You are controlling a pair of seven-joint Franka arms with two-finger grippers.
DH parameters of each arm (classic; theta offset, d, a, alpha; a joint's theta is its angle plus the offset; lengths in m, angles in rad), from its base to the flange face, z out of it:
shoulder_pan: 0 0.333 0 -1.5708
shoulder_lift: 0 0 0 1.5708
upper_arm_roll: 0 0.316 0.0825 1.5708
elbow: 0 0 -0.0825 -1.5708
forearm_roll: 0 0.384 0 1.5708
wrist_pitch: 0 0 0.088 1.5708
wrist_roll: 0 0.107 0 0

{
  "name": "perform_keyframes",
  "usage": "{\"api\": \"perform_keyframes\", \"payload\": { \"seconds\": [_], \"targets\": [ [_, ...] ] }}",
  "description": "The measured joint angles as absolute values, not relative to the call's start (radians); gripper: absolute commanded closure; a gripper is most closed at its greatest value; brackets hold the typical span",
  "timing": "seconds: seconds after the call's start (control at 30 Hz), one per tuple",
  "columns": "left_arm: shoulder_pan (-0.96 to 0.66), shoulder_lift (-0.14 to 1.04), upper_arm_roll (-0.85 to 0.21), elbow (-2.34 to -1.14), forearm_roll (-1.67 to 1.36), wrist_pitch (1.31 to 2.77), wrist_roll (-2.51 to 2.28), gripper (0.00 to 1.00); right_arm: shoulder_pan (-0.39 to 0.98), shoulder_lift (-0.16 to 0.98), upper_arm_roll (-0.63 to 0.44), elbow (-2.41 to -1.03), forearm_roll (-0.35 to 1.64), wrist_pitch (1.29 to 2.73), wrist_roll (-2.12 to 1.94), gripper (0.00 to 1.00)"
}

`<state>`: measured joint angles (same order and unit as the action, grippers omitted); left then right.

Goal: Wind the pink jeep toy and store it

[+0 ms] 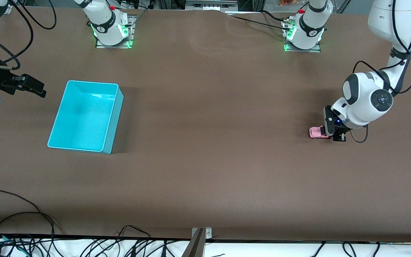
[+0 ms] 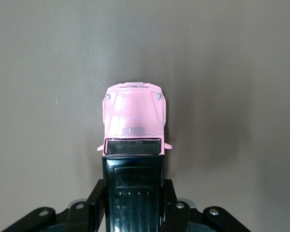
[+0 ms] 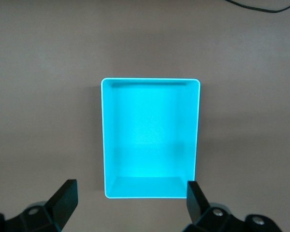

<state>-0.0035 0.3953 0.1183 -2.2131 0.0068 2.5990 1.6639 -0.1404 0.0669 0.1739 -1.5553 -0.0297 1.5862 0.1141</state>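
The pink jeep toy [image 1: 316, 132] is on the brown table toward the left arm's end. In the left wrist view its pink hood [image 2: 134, 116] points away from the camera and its black roof runs back between the fingers [image 2: 95, 193]. My left gripper [image 1: 335, 135] is shut on the jeep's rear sides, low at the table. My right gripper [image 1: 30, 85] is open and empty in the air at the right arm's end, beside the cyan bin [image 1: 114, 121]. In the right wrist view the bin [image 3: 102, 135] is empty and sits past the spread fingers [image 3: 65, 193].
The two arm bases [image 1: 111, 25] [image 1: 303, 30] stand along the table edge farthest from the front camera. Cables [image 1: 20, 214] lie at the near edge. A wide bare stretch of table [image 1: 212, 117] separates the jeep from the bin.
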Motion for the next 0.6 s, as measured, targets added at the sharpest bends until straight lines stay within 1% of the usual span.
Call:
{"api": "perform_keyframes", "payload": {
  "seconds": [0.6],
  "targets": [
    [0.003, 0.453, 0.226, -2.128, 0.066, 2.555, 1.681, 0.96, -0.140, 0.067, 0.174, -1.555, -0.030, 1.586, 0.114, 0.00]
  ]
}}
